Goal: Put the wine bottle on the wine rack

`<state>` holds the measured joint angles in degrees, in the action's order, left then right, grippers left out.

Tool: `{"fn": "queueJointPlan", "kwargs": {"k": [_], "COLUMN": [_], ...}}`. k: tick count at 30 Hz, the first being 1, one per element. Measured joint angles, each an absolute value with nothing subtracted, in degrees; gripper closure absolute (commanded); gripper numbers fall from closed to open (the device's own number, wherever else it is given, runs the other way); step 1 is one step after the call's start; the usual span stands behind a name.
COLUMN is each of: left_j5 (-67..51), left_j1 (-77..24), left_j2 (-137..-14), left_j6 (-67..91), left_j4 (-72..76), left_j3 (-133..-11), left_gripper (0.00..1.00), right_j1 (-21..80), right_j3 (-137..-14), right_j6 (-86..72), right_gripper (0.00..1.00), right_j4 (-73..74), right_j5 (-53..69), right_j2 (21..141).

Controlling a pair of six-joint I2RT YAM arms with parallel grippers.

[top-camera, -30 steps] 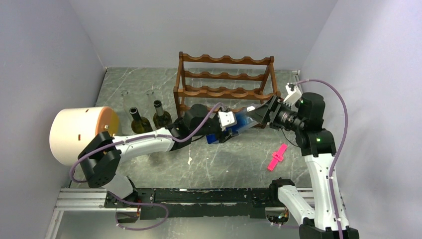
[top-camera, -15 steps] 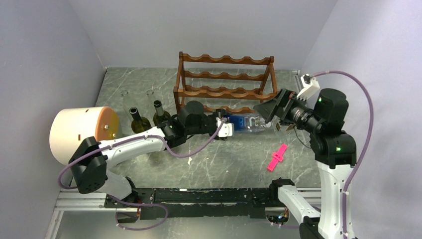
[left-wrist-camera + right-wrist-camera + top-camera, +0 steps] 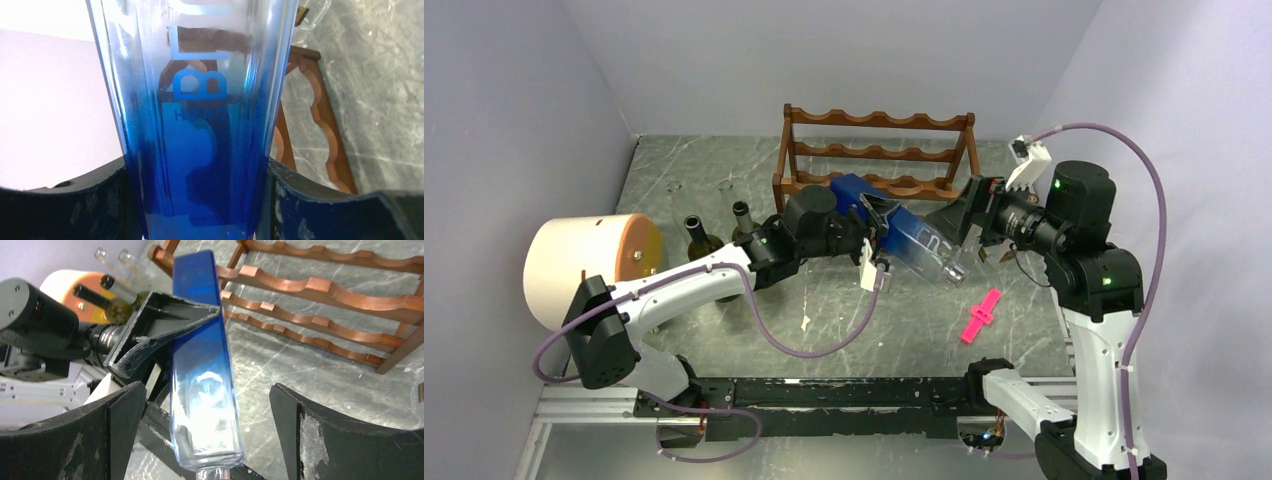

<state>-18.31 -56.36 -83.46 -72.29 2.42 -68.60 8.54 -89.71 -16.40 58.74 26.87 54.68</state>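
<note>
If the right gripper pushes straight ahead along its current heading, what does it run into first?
The blue bottle. Its clear neck end lies between the right gripper's open jaws, while the left gripper clamps its darker end. Going straight on, the palm would probably meet the neck first.

Blue wine bottle (image 3: 202, 370) — in left gripper (image 3: 196, 315).

Both ends of the blue bottle (image 3: 200, 125) beyond the left wrist view's edges, its lettering partly legible

Left fingers (image 3: 320, 205) clamp the blue bottle (image 3: 919, 245); right fingers (image 3: 350, 440) spread wide, seemingly clear of it.
</note>
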Motion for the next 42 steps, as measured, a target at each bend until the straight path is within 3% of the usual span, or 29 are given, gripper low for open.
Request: {"fn": "queueJointPlan", "kwargs": {"k": [22, 36, 42], "left_j5": [-23.99, -24.86, -24.82], "left_j1": [-52.86, -51.16, -51.09], "left_j2": [-85.82, -87.15, -87.57], "left_j6": [-87.37, -89.12, -89.12], "left_j4": [-3.81, -6.33, -8.19], "left_j3": [-72.12, -74.83, -76.25], "left_gripper": [0.93, 0.93, 0.93], "right_j1": [15.46, 20.91, 22.70], "right_j3": [-79.09, -78.52, -78.26], "right_j6": [-14.04, -13.69, -13.85], "right_gripper": [0.02, 0.25, 0.12], "right_j4": [58.30, 57.23, 56.82], "right_j5": [30.09, 26.09, 23.38], "right_j2": [58.08, 61.98, 62.17]}}
